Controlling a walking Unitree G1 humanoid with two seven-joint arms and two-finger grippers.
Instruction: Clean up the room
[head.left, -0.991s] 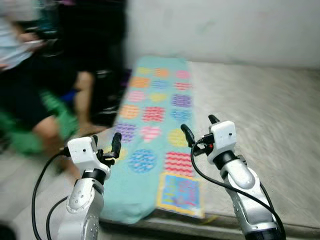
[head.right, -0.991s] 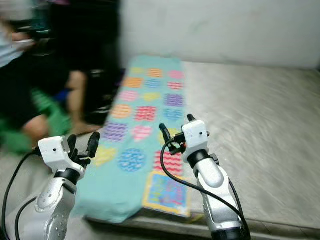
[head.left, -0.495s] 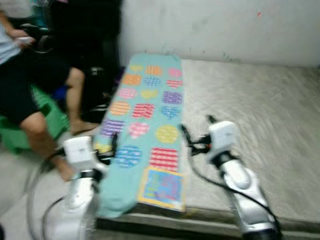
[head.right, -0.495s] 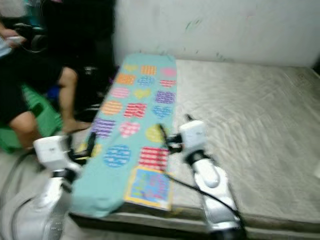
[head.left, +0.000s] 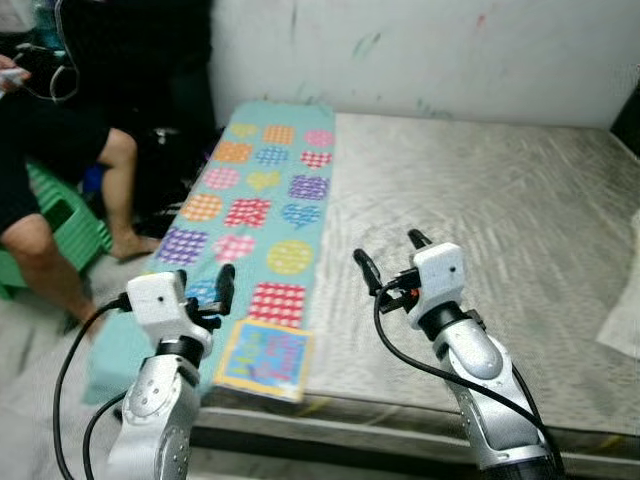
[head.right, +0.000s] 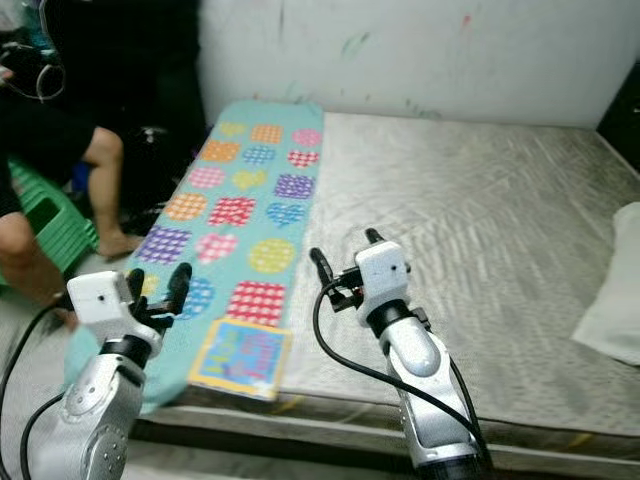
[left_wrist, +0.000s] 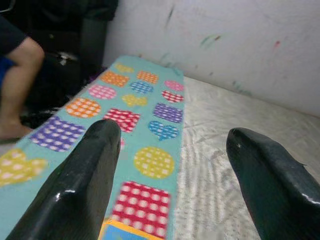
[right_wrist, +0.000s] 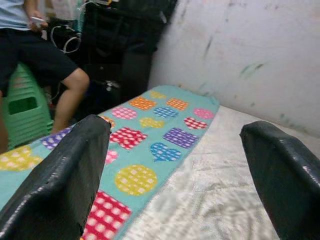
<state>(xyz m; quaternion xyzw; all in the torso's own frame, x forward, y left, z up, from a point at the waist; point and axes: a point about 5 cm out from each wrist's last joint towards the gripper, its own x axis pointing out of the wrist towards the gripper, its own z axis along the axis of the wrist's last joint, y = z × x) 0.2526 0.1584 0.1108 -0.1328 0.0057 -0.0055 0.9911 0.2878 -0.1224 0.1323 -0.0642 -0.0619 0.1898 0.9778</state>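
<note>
A teal blanket (head.left: 262, 205) with coloured dotted patches lies along the left side of a grey mattress (head.left: 490, 200), and its near end hangs over the mattress edge. My left gripper (head.right: 158, 284) is open and empty, held in the air over the blanket's near left corner. My right gripper (head.left: 390, 255) is also open and empty, above the mattress just right of the blanket. The wrist views look between the black fingers (left_wrist: 85, 185) (right_wrist: 60, 185) along the blanket (left_wrist: 145, 100) (right_wrist: 150, 130) toward the marked white wall.
A person (head.left: 50, 170) sits on a green stool (head.left: 62, 215) left of the bed, holding something with cables. Dark bags or furniture (head.left: 150, 90) stand behind them. A white pillow (head.right: 615, 285) lies at the mattress's right edge. The white wall (head.left: 430, 45) borders the bed's far side.
The whole picture has shifted and sharpened, so the camera moved: the bed now sits more centred, and the pillow has come into sight. Both arms keep the same raised pose, fingers open.
</note>
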